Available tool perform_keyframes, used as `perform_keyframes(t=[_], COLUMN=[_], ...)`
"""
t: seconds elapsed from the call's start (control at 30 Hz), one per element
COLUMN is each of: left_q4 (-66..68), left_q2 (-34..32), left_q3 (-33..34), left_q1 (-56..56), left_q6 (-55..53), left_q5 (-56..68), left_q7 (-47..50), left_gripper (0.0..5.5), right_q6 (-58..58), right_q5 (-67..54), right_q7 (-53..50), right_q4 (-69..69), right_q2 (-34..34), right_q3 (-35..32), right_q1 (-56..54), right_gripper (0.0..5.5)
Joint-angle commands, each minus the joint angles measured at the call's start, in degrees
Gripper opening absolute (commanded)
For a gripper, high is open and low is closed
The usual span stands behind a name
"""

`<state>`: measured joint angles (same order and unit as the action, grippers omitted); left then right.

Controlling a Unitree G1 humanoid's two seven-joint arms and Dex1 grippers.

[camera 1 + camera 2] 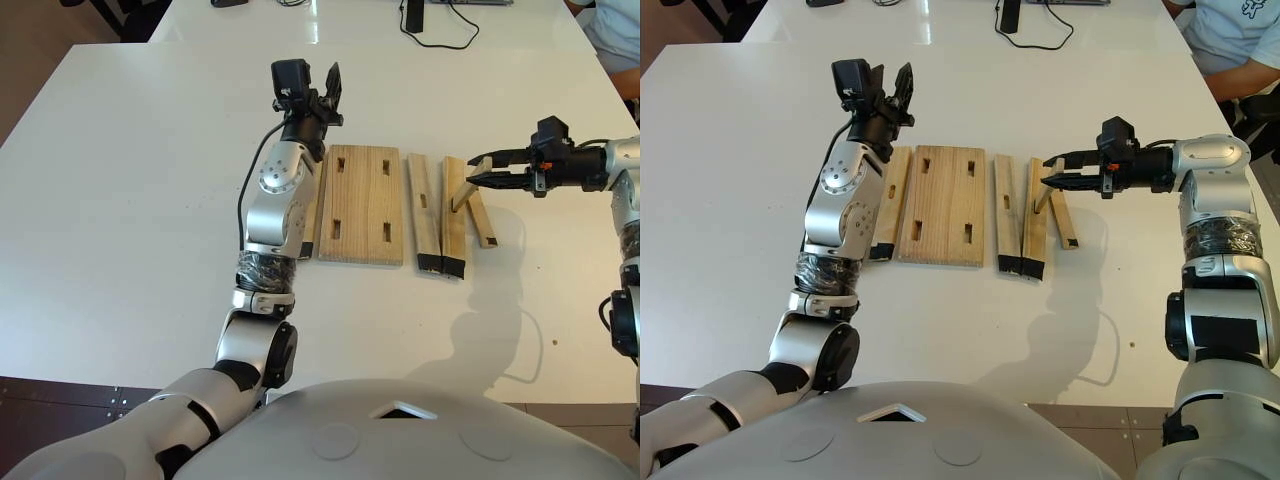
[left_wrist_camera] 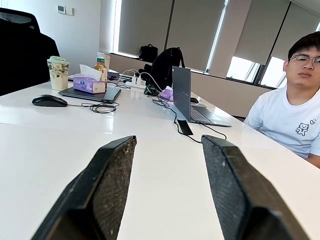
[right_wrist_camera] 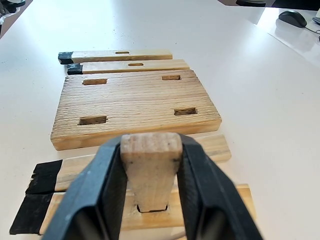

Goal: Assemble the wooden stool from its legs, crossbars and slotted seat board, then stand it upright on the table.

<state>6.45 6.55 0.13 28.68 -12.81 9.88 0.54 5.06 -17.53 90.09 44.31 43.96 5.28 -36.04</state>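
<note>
A short crossbar [image 3: 151, 165] is held tight between the two fingers of the right gripper [image 1: 474, 178]. The crossbar is tilted, and its bottom end is set in a slot of a leg [image 1: 455, 225] that is laid flat on the white table [image 1: 130, 200]. A second leg [image 1: 424, 215] is laid just beside that one, and both have black ends turned toward the near edge of the table. Another crossbar [image 1: 485, 225] is laid flat on the right of the slotted leg, touching it or nearly so.

The seat board [image 1: 361, 205], with its four slots, is laid flat in the middle, just left of the second leg. Two more legs [image 1: 898, 190] are laid along its left edge and are partly hidden under the left arm.

The left gripper [image 2: 168, 145] is held up in the air near the far left corner of the seat board. Its fingers are part open and nothing is held between them.

A lot of bare table is seen to the left of the pieces and between them and the near edge. Less bare table is left on the right.
</note>
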Motion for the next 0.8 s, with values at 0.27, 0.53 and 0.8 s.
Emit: perform_keyframes(t=[0.27, 0.53, 0.8], left_q4=[-1.4, -3.5, -7.9], left_q2=[0.6, 0.4, 0.9], left_q3=[0.3, 0.7, 0.8], left_q1=[-0.6, -2.5, -5.5], left_q6=[-1.3, -1.7, -3.5], left_q5=[0.5, -0.6, -1.2], left_q7=[-0.7, 0.7, 3.0], left_gripper=[2.43, 2.43, 2.43], right_q6=[3.6, 0.3, -7.9], right_q5=[9.1, 6.1, 1.5], right_q7=[-5.9, -9.2, -7.3], right_q4=[6.0, -1.5, -20.8], right_q2=[-1.0, -0.7, 4.7], right_q3=[4.6, 0.1, -4.6], right_q1=[4.1, -0.2, 6.9], right_gripper=[1.3, 2.59, 2.59])
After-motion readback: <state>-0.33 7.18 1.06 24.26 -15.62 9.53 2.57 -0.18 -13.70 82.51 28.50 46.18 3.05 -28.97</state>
